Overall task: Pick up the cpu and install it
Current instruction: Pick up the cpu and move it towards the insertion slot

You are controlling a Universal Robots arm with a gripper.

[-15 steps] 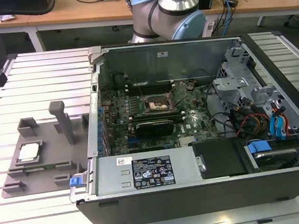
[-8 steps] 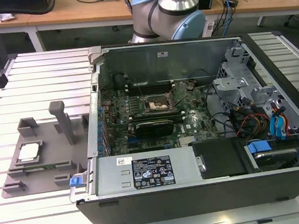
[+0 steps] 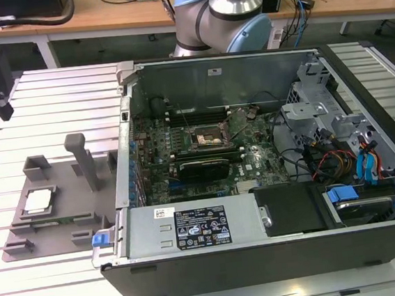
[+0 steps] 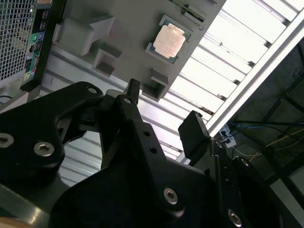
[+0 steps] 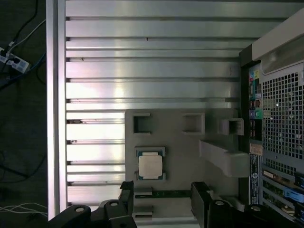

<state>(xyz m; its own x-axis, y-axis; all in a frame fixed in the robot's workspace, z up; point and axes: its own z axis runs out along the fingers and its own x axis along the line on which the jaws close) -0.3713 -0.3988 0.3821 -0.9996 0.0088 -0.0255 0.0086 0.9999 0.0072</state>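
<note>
High over the grey fixture tray (image 3: 70, 202), the fingers (image 5: 202, 199) hang part open and empty, well above the cpu (image 5: 150, 166).
The cpu lies flat in its shallow pocket on the tray, which rests on the slatted table (image 3: 53, 106) at the exterior view's left of the open computer case (image 3: 264, 260). A clean pick, I judge, means centring over the chip, squaring to its edges and descending level. A green circuit strip (image 5: 161, 194) lies just beside the pocket and a tall post (image 3: 79, 156) stands near, so a straight vertical approach seems safest. The socket (image 3: 207, 138) sits deep inside the case.
</note>
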